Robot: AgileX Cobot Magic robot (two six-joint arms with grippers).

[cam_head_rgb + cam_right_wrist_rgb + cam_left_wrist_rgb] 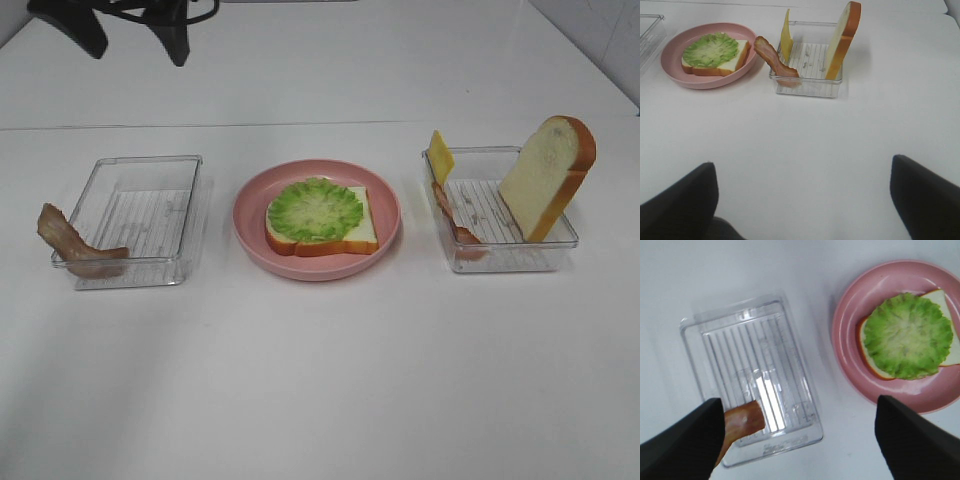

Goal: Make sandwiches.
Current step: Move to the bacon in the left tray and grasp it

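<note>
A bread slice [360,232] lies flat on the pink plate [250,215] with a ruffled green lettuce leaf [315,210] on top. One bacon strip [70,242] hangs over the left tray's [150,165] near corner. The right tray [505,262] holds a leaning yellow cheese slice [440,156], a second bacon strip [455,225] and an upright bread slice [548,175]. My left gripper [800,442] hovers open above the left tray [750,385] and plate [850,325], holding nothing. My right gripper [802,200] stands open and empty, well short of the right tray [807,87].
The white table [320,380] runs to a back edge. In the exterior high view only my left gripper shows, at the top left.
</note>
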